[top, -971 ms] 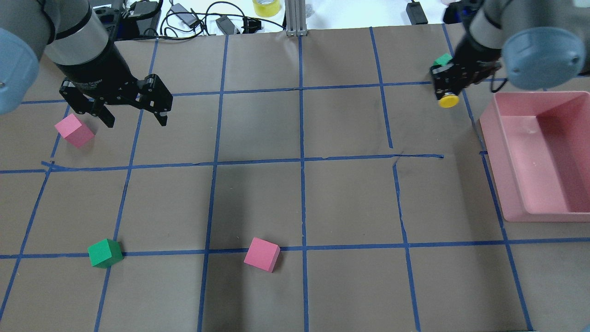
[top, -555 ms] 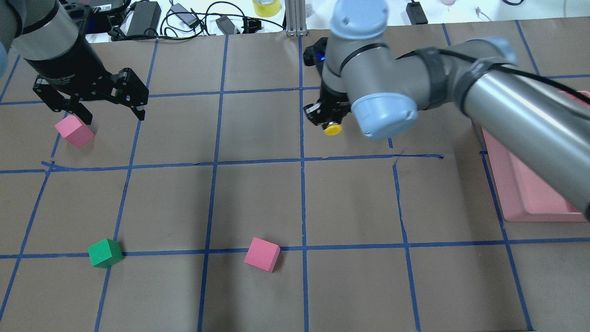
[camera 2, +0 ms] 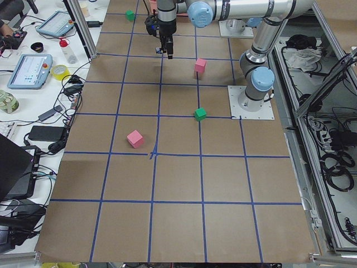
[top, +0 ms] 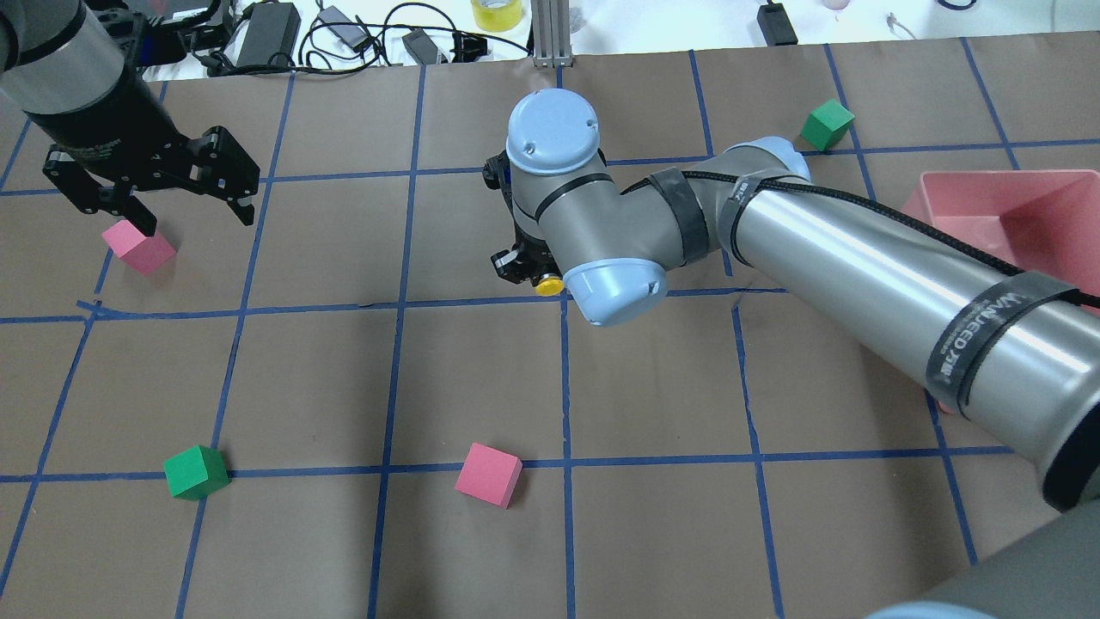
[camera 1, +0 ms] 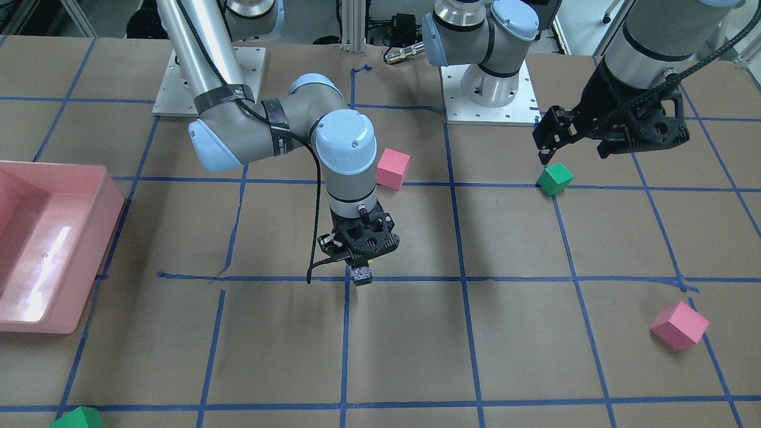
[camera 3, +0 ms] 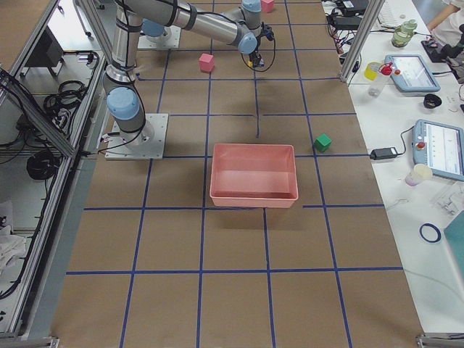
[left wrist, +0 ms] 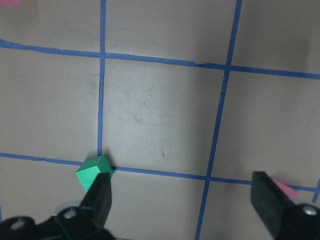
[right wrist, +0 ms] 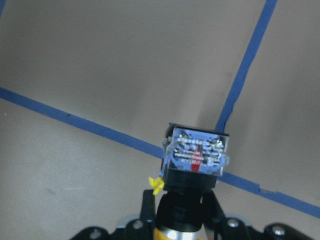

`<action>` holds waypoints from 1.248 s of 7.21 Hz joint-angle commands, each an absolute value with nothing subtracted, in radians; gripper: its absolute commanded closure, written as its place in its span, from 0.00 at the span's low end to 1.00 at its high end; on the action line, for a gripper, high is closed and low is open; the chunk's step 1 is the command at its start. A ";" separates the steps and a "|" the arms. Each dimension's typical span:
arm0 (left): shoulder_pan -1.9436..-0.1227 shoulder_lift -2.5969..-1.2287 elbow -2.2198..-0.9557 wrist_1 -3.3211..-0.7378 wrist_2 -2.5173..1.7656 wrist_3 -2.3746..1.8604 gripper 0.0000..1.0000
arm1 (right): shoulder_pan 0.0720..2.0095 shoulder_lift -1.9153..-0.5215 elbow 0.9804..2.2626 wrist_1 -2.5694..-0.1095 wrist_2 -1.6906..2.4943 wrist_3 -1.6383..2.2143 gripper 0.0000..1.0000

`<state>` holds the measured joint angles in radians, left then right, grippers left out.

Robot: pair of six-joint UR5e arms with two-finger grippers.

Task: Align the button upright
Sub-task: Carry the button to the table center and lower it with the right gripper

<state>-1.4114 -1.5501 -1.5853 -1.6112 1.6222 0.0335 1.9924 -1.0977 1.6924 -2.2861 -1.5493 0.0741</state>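
Between the fingers (right wrist: pixel 148 212) of the right gripper (camera 1: pixel 360 266) sits the button (right wrist: pixel 196 159), pinched by its black body. Its blue and white contact block juts past the fingertips toward the tabletop (camera 1: pixel 416 356). Its yellow cap (top: pixel 547 286) lies back toward the palm and shows from overhead. Directly under the fingertips two blue tape lines (right wrist: pixel 75 120) cross, and the block hangs over that crossing. Whether it touches the paper or floats just above it is hard to tell from these angles.

Back from those fingers, toward the robot's base, a pink cube (camera 1: pixel 393 168) rests on the tabletop, well apart from the button. Far off on the arm's outer side stands a pink tray (camera 1: pixel 113 196), with a green cube (top: pixel 827 125) near its far corner.

Over on the other side, the left gripper (top: pixel 196 222) hangs high above the tabletop, its fingers spread wide with nothing between them. In its own wrist view a second green cube (left wrist: pixel 94 171) shows at the tip of one finger, and a sliver of the same pink cube (left wrist: pixel 285 190) peeks out beside the other. Both cubes lie on the tabletop far below the fingers.
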 commanded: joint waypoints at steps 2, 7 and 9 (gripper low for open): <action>-1.407 -1.557 -1.586 -1.600 1.615 0.028 0.00 | 1.997 -1.072 1.721 -2.315 -1.552 0.130 0.85; -1.405 -1.552 -1.594 -1.594 1.621 0.040 0.00 | 1.973 -1.185 1.731 -2.266 -1.543 0.054 0.00; -1.407 -1.548 -1.583 -1.594 1.624 0.038 0.00 | 1.819 -1.363 1.636 -1.939 -1.545 -0.052 0.00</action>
<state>-1.4053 -1.5493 -1.5914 -1.5944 1.6207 0.0355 1.9127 -1.2514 1.6941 -2.1164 -1.5471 0.0187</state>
